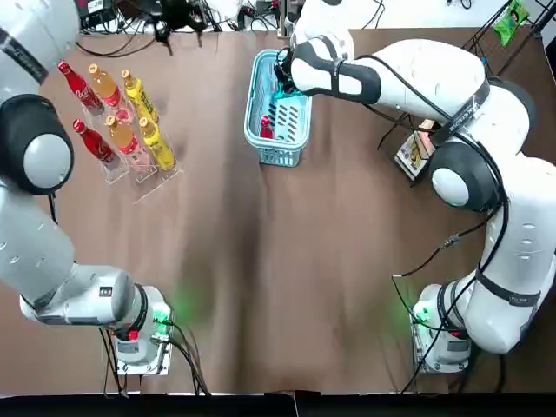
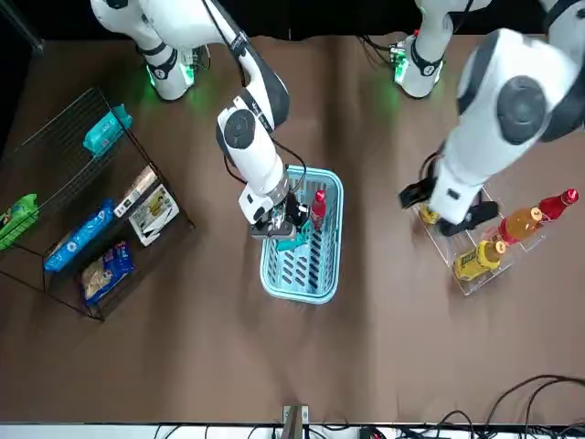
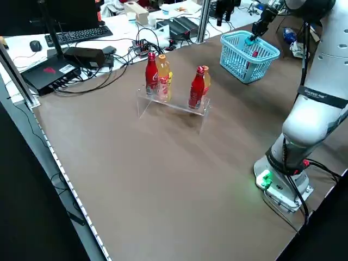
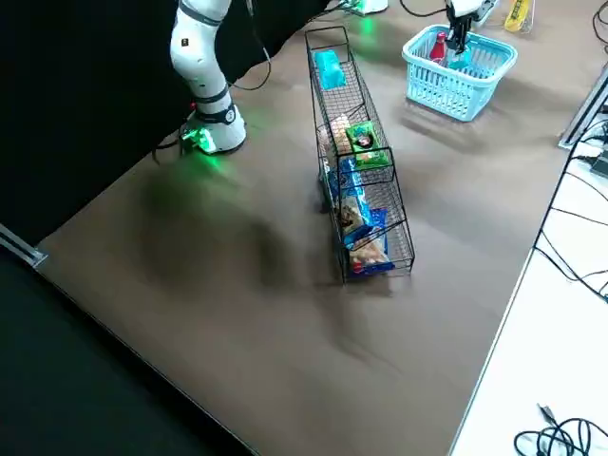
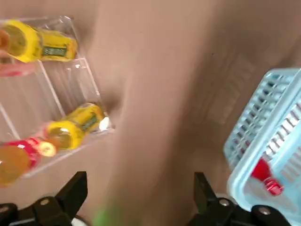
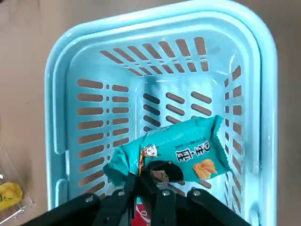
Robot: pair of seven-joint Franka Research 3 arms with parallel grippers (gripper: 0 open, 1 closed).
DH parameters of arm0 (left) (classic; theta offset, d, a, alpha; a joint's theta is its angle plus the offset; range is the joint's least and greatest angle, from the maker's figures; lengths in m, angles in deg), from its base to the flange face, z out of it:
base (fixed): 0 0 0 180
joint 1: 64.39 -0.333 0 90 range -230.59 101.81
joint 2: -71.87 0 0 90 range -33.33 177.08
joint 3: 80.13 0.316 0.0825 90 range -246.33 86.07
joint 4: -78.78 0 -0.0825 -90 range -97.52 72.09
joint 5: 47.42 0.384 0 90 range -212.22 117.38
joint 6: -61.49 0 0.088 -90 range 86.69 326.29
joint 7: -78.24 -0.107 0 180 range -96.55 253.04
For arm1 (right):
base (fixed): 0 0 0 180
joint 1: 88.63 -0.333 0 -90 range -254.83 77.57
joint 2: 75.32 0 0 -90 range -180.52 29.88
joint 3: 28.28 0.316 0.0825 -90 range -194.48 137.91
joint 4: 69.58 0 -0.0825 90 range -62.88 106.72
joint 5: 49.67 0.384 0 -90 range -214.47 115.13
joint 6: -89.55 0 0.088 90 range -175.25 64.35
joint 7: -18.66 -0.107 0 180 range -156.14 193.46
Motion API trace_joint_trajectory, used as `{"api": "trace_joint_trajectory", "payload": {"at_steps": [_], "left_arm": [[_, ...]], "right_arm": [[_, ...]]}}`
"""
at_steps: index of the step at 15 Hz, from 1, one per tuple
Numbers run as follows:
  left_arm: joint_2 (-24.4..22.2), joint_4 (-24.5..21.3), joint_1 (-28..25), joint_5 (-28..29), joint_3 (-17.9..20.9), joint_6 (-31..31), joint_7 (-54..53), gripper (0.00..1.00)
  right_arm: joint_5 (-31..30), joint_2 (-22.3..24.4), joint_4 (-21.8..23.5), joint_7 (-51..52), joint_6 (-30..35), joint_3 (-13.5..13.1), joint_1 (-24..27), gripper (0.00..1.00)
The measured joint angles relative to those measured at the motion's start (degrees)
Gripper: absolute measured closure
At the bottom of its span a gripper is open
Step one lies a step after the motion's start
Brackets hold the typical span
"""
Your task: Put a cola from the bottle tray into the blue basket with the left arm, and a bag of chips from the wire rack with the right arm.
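chips: a teal bag (image 6: pixel 174 157) is pinched at one edge and hung tilted over the inside of the basket (image 6: pixel 265 94). It's not let go yet, and whether it touches the floor can't be told.
right gripper (image 6: pixel 146 181): clamped on the bag, down at the basket's rim.
cola (image 2: pixel 317 206): already in the basket, red cap up, set against a wall just beside the bag.
left gripper (image 5: pixel 139 183): fingers spread wide, nothing held, held high above the table between the tray (image 1: pixel 156 178) and the basket.
tray: red, orange and yellow bottles are seen in it.
rack (image 2: pixel 55 137): more snack bags are kept there, well apart from the basket.
what could go wrong: probably the drop. The bag is gripped off-centre, so it could be tipped onto the cola or draped over the rim. The light basket could get nudged if a wall is clipped on the way up.
writing: white characters and a chip picture are printed on the bag, but they can't be read. The bottle labels are too small to make out.
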Motion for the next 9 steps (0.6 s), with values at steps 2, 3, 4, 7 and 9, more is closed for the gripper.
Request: {"api": "trace_joint_trajectory", "payload": {"at_steps": [2,3,4,7,9], "left_arm": [[-1.46,0.00,-3.13,0.01,-0.06,-2.81,-8.36,0.00],[-1.92,-0.01,-4.43,0.01,-0.06,-4.00,-11.80,0.00],[-2.17,-0.02,-5.36,0.01,-0.05,-5.10,-14.43,0.00],[-2.67,-0.03,-6.46,0.01,-0.03,-5.89,-16.49,0.00],[-3.53,-0.01,-6.92,0.01,0.06,-5.83,-16.56,0.00]], "right_arm": [[0.00,-0.32,0.00,0.00,-0.82,-0.08,0.00,0.92],[0.00,-0.45,-0.01,0.00,-1.47,-0.10,0.00,0.90],[0.00,-0.52,-0.03,0.00,-1.89,-0.11,0.00,0.82],[0.00,-0.55,-0.14,0.00,-2.10,-0.24,0.00,0.58],[0.00,-0.55,-0.24,0.00,-2.08,-0.32,0.02,0.57]]}}
